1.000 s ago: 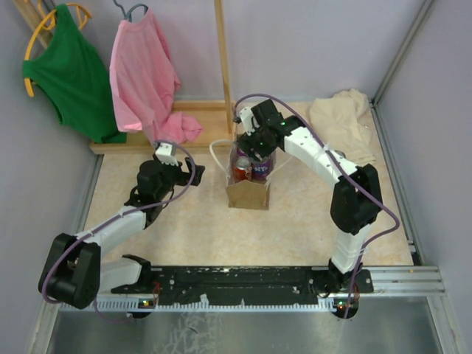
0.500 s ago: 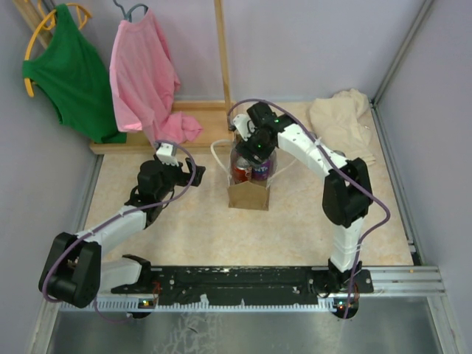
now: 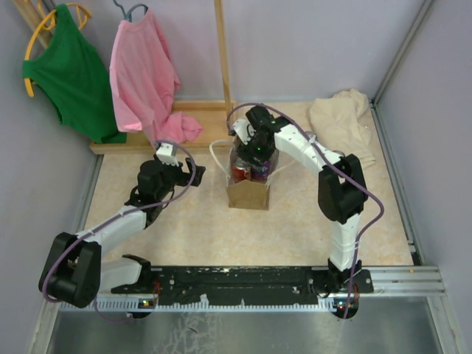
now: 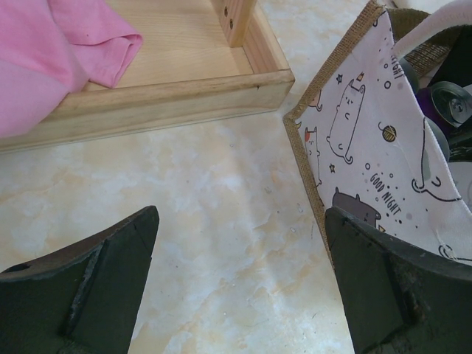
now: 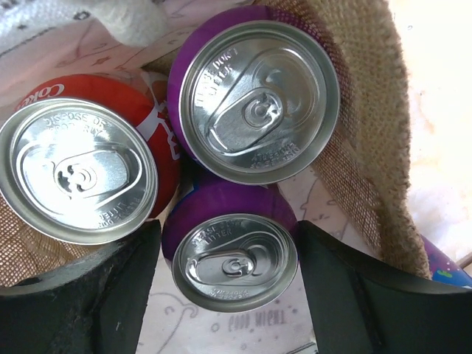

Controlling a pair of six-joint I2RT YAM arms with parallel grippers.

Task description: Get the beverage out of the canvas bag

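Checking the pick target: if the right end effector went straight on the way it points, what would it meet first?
Most likely the lower purple aluminium can, centred between the fingers of the right end effector inside the tan-brown canvas bag; how far below it sits is unclear.

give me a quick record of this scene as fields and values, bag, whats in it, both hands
bag: canvas bag, upright at mid table, top open
contents: red can, purple can by the bag wall, second purple can, all upright
right hand: in the bag mouth, fingers either side of the second purple can; contact not clear
left hand: open, holding nothing, beside the bag on its left
beverage out: not yet
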